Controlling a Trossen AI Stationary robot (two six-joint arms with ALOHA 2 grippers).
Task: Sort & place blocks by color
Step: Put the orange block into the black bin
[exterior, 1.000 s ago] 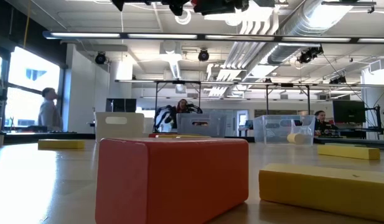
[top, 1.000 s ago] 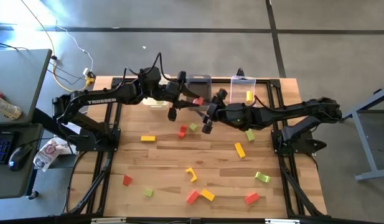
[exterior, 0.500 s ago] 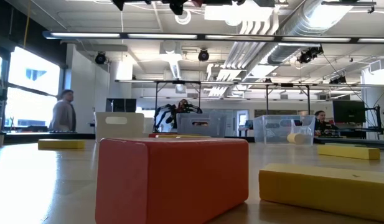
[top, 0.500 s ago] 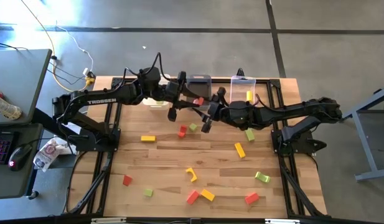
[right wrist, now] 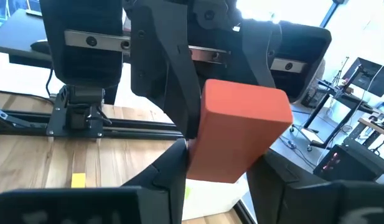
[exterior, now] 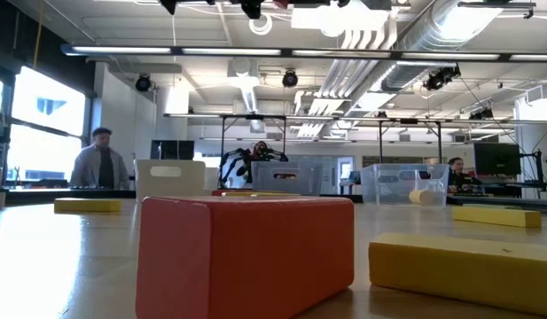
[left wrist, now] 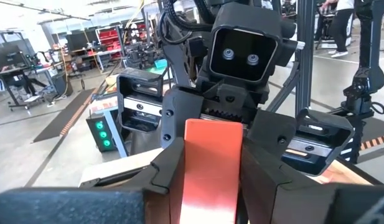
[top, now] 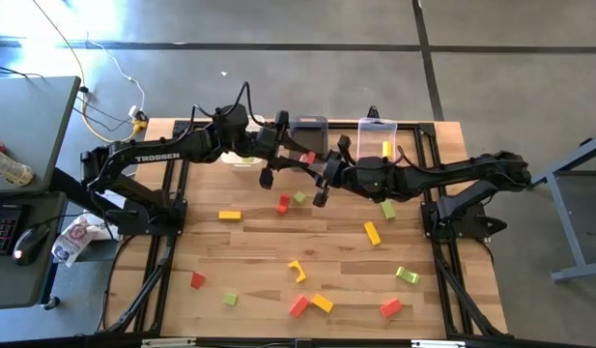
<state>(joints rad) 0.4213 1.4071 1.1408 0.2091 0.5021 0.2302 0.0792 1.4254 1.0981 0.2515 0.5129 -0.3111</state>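
A red block (top: 307, 157) is held in the air between both grippers, above the table's far middle. My left gripper (top: 299, 155) reaches in from the left and my right gripper (top: 318, 163) from the right, tip to tip, each shut on the block. Red (top: 283, 204), yellow (top: 230, 215) and light green (top: 299, 197) blocks lie flat across the table, among them a yellow angled piece (top: 297, 271). In the low view a red block (exterior: 246, 252) and a yellow block (exterior: 464, 270) lie close to the camera. My left gripper pinches one end of the red block (left wrist: 210, 168) between its two fingers, coming level from the table's left; the block is lifted clear. My right gripper pinches the block's other end (right wrist: 232, 149) between its two fingers, coming level from the table's right, facing the left gripper.
Three bins stand along the far edge: white (top: 241, 155), dark grey (top: 309, 126) and clear (top: 378, 135), the clear one with a yellow block (top: 386, 149) inside. Black frame rails (top: 167, 242) run along both table sides. People show in the room beyond the table.
My right gripper has edged slightly toward the left gripper; the red block has stayed in the air between them. A person in the room behind has walked to the right.
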